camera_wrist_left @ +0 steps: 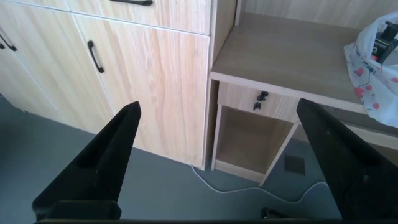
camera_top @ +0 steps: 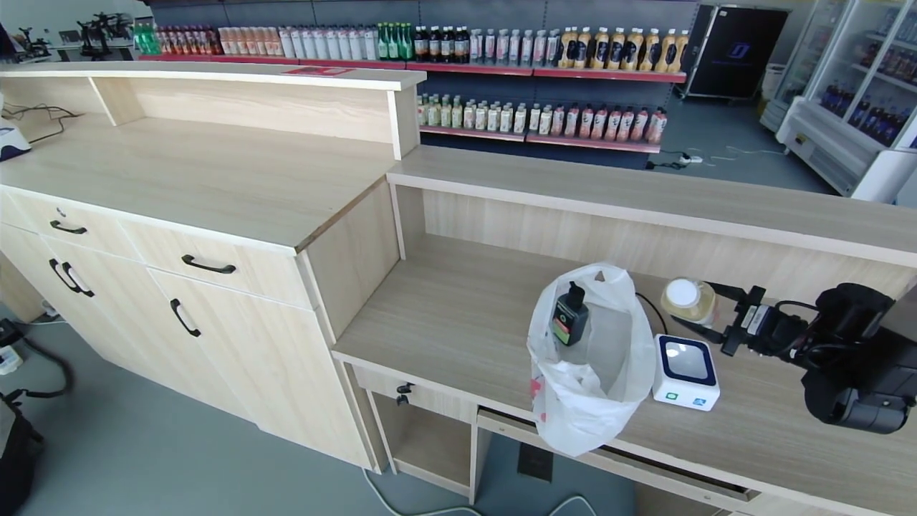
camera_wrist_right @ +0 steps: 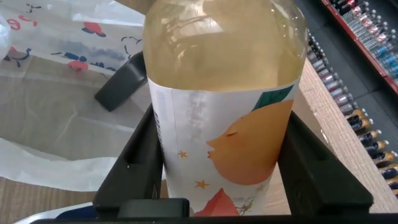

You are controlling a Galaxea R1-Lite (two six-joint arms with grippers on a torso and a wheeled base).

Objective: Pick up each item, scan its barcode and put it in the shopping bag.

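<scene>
A pale wooden checkout desk [camera_top: 458, 315] is shown, with a white plastic shopping bag [camera_top: 587, 408] stood open at its near edge and a dark black-capped bottle [camera_top: 569, 315] already inside. Just right of the bag, a white barcode scanner [camera_top: 686, 371] is set with its window facing up. Just beyond the scanner, a white-capped bottle of pale yellow drink [camera_top: 686, 299] is clamped upright in the right gripper [camera_top: 698, 309], the jaws being closed across its printed label [camera_wrist_right: 236, 162]. The left gripper [camera_wrist_left: 219, 109] is held low to the left of the desk, above the floor, its fingers spread wide and nothing between them.

The scanning step is judged to be in hand. Only the edge of a barcode is seen at the left of the label's visible side, so the bottle would probably have to be turned until the code faces the window, then held low and steady over it.

Room is limited on the far side by the desk's back panel [camera_top: 645, 247], close behind the bottle. The bag's lower part is draped over the near edge, so a gentle, centred drop into its mouth is advised. Bare desk is left open to the left of the bag.
</scene>
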